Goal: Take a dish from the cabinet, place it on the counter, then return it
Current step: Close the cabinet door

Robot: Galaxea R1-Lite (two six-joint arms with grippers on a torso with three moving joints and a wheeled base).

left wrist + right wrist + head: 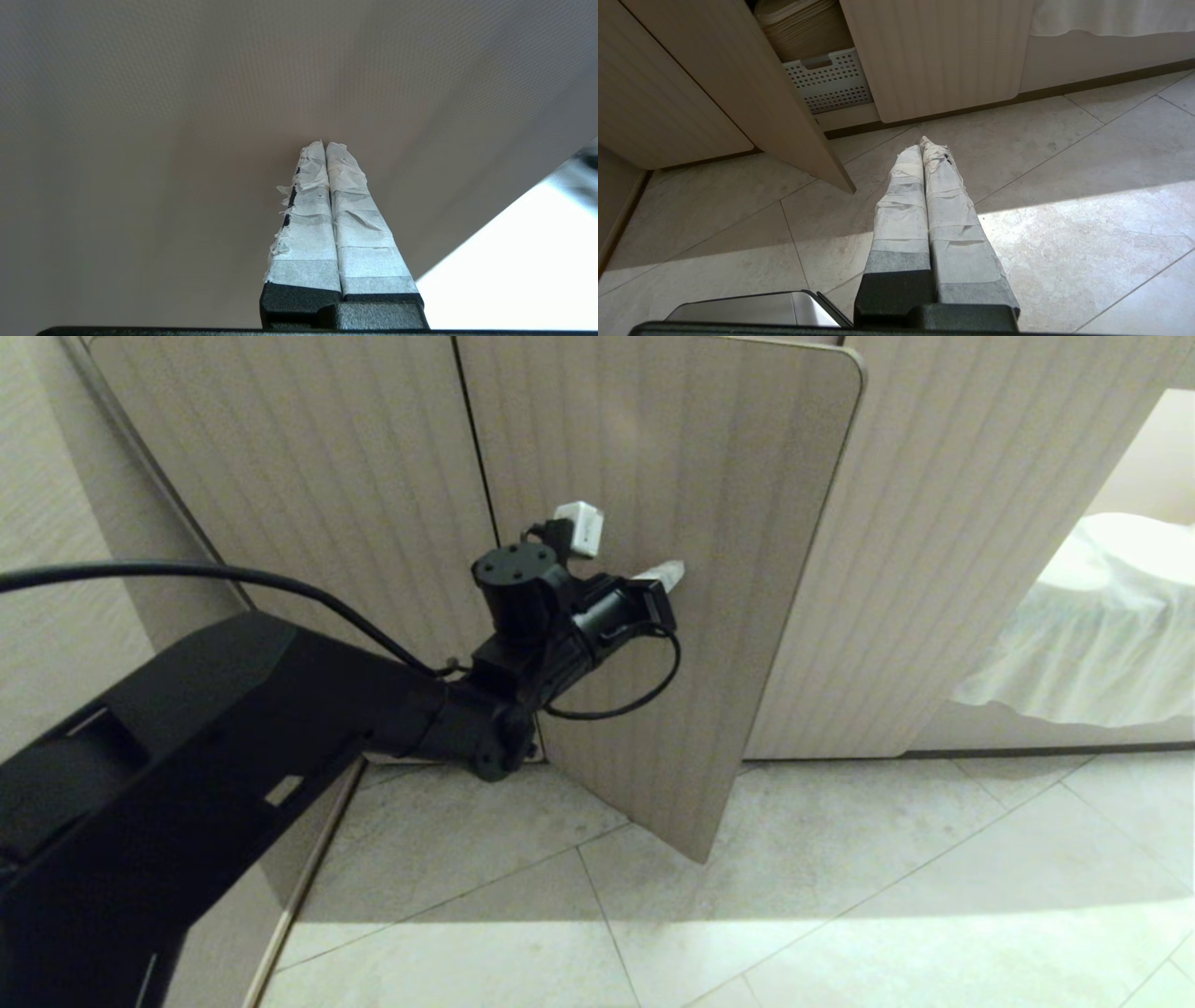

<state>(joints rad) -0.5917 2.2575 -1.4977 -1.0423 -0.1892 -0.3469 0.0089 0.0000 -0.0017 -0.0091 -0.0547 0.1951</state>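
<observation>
1. My left gripper (pixel 674 571), its tape-wrapped fingers clenched on nothing, presses the fluted, round-cornered cabinet (pixel 653 448) door.
2. My right gripper (pixel 923 148), also clenched, hangs over stone floor tiles (pixel 1064 210).
3. The dish isn't visible.

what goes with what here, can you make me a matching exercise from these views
Things:
1. left hand
2. right hand
3. perforated basket
4. cabinet door

States or places:
A. swung ajar, its lower corner over the floor tiles
B. shut, tips at the face of the door
C. on the cabinet's bottom shelf, behind the gap
D. shut, hanging above the tiled floor

Pairs: 1-B, 2-D, 3-C, 4-A
</observation>
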